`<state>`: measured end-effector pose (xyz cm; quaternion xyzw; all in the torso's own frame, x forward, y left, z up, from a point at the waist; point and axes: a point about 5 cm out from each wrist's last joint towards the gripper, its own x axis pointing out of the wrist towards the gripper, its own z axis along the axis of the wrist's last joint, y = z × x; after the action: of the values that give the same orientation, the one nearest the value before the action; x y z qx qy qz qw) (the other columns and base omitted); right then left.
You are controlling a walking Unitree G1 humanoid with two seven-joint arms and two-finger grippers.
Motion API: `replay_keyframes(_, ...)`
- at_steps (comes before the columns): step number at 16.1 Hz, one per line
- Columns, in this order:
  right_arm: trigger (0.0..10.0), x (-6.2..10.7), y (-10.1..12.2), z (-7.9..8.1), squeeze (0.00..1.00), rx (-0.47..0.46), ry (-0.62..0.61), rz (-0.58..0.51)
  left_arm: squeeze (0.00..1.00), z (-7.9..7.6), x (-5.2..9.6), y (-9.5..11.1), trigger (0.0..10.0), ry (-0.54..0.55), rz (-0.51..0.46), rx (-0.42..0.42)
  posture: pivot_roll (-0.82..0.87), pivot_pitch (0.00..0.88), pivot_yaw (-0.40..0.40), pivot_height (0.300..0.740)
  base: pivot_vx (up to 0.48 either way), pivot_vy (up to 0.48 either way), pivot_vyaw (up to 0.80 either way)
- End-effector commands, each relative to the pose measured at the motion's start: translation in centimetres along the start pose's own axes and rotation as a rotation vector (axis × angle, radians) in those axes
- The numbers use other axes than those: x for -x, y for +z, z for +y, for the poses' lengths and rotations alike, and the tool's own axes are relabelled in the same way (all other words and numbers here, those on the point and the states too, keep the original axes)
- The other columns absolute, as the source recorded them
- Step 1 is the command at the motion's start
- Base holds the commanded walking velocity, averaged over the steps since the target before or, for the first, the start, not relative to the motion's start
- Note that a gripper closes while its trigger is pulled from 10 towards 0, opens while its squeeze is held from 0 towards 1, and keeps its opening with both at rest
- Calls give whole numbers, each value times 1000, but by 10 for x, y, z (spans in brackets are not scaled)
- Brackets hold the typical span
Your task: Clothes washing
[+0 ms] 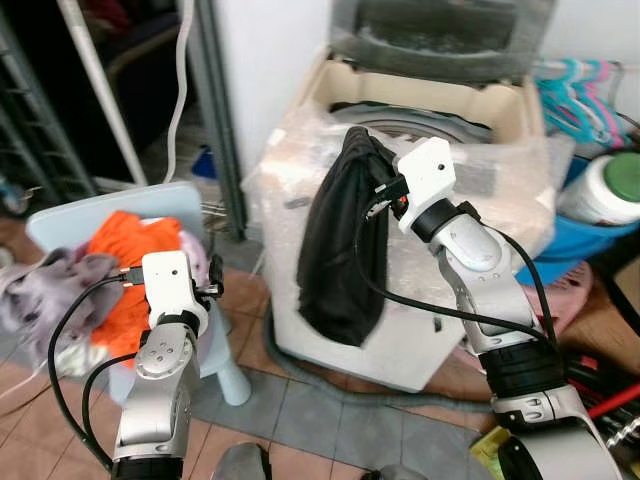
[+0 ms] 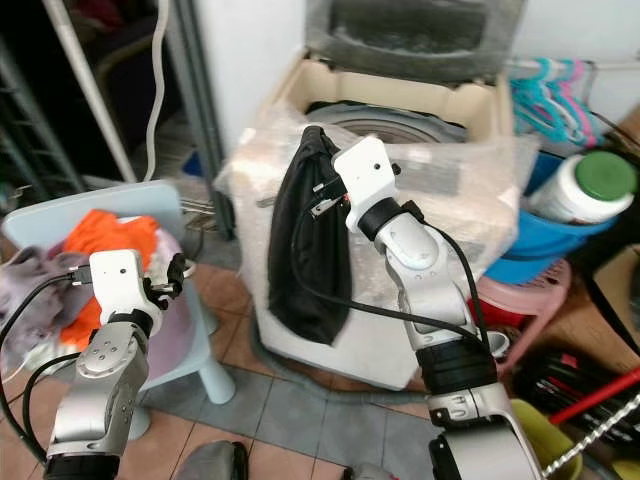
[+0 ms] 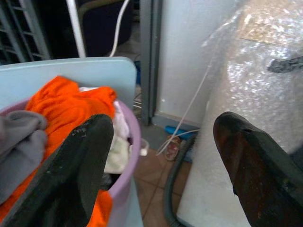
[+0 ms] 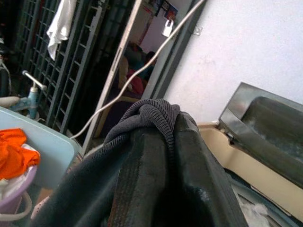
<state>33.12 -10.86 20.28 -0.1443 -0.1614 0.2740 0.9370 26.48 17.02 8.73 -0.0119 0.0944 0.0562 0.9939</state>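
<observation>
Right hand [image 1: 375, 185] is clamped on the top of a black garment [image 1: 345, 250], lifted at the near left rim of the washer [image 1: 420, 290]. The right wrist view shows the ribbed edge bunched over the fingers. The garment hangs long and limp down the washer's front, bottom end well above the floor. It is outside the drum [image 1: 420, 120], not yet over the opening.

Washer is a top-loader wrapped in bubble plastic, lid [image 1: 440, 35] up at the far side, drum open. What is inside the drum cannot be made out.

Left hand [image 3: 161, 156] sits low on the left, fingers spread wide, holding nothing, just beside the basket [image 3: 130, 142]. It points toward the gap between basket and washer.

The basket is lilac and stands on a pale blue chair [image 1: 215, 350] left of the washer. It is piled with an orange garment [image 1: 130, 250], a grey one [image 1: 50, 290] and something white [image 3: 118, 142]. So most of the laundry is waiting.

Progress judged: early to middle. Lid open, one item picked and carried to the machine. Left: swing the black garment over the rim and drop it in, then move the basket load over, piece by piece. After that close the lid and start. Detergent: a white bottle with a green cap [image 1: 605, 185] stands at the right on a blue tub [image 1: 580, 245], seemingly untouched.

Hangers [image 1: 585, 95] far right.
</observation>
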Motion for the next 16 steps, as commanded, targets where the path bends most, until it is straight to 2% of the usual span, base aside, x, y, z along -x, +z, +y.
replay_keyframes(1, 10000, -3, 11, -8, 0, 21, -10, -41, 0, -4, -2, 2, 10000, -9, -8, -1, -35, 0, 5, 740, 255, 0, 0)
replay_keyframes(5, 10000, -3, 8, -14, 0, -14, -89, -21, 0, -4, -2, 3, 10000, -12, -17, -1, -30, 0, 2, 740, 331, 0, 0)
replay_keyframes(9, 10000, -1, 6, -12, 0, -19, -73, -14, 0, -3, -1, 3, 10000, -11, -14, 1, -34, 0, 3, 740, 353, 0, 0)
replay_keyframes(12, 10000, -4, 9, -17, 0, -4, -76, -24, 0, -4, -2, 2, 10000, -13, -15, 0, -34, 0, 2, 740, 366, 0, 0)
replay_keyframes(14, 10000, -12, 16, -25, 0, 46, -62, -45, 0, -5, -3, 2, 10000, -17, -15, 1, -35, 0, 4, 740, 352, 0, 0)
replay_keyframes(15, 10000, -24, 29, -37, 0, 128, -22, -72, 0, -6, -4, 2, 10000, -18, -8, 3, -35, 0, 5, 740, 0, 0, 0)
replay_keyframes(16, 10000, -25, 30, -38, 0, 133, -20, -74, 0, -6, -4, 2, 10000, -18, -8, 3, -35, 0, 5, 740, 0, 0, 0)
